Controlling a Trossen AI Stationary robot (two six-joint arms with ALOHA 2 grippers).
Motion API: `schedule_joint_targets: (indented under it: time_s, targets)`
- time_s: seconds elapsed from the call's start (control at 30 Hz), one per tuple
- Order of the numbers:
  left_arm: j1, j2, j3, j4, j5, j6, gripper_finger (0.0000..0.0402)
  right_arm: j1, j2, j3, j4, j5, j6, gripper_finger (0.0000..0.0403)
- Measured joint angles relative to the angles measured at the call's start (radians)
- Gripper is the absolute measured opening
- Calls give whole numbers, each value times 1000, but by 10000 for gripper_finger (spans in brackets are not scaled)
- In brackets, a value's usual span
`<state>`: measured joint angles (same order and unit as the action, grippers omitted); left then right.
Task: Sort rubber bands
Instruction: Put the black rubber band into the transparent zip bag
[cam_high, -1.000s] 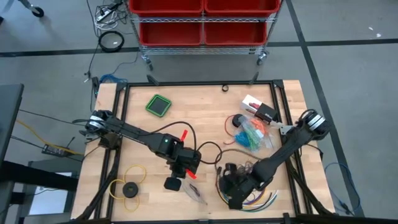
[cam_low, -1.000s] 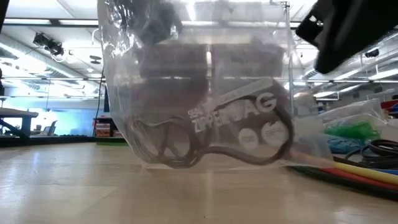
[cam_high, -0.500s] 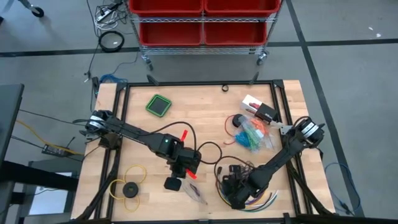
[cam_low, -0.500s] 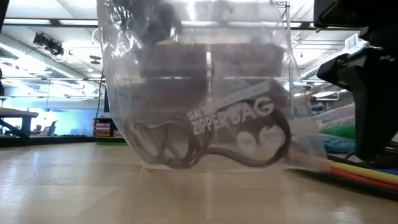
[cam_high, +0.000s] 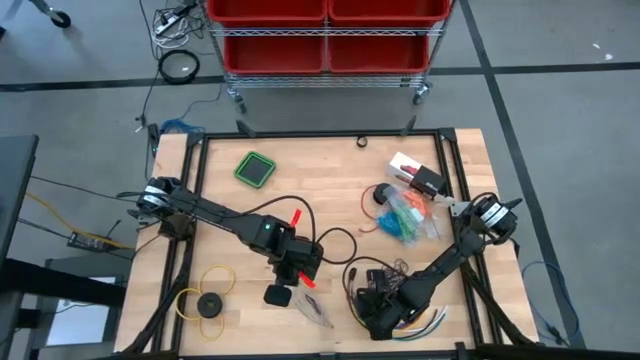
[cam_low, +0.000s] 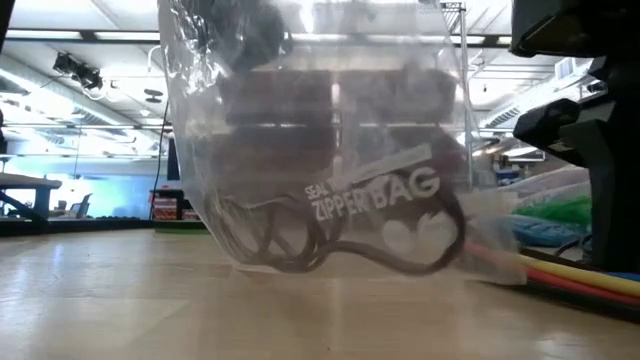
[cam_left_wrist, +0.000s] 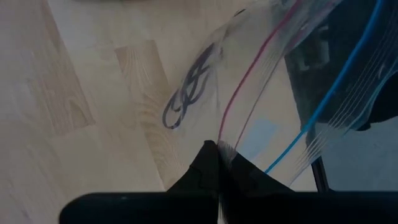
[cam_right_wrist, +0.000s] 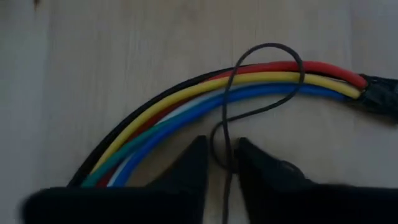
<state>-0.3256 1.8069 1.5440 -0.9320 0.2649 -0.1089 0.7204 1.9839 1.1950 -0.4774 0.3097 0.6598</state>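
My right gripper (cam_right_wrist: 221, 163) is down at the table's five o'clock, its fingers (cam_right_wrist: 186, 168) narrowed to a slim gap around a thin dark rubber band (cam_right_wrist: 261, 81). That loop lies across the multicoloured cables (cam_right_wrist: 186, 109); I cannot tell whether the pads truly grip it. My left gripper (cam_left_wrist: 219, 163) sits near six o'clock, fully closed, pinching the top edge of the clear zipper bag (cam_low: 330, 150), which hangs upright with dark bands (cam_low: 300, 235) gathered at its bottom. Further coloured bands (cam_high: 405, 215) lie in a bagged heap toward three o'clock, well apart from both grippers.
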Motion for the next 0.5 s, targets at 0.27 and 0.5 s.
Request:
schedule_joint_targets:
  time_s: [0.27, 0.5]
  targets:
    - [-1, 0, 0, 1, -1, 0, 1, -2, -27, -5, -13, 19, 42, 2]
    - [-1, 0, 0, 0, -2, 0, 1, -2, -190, -9, -22, 147, 51, 0]
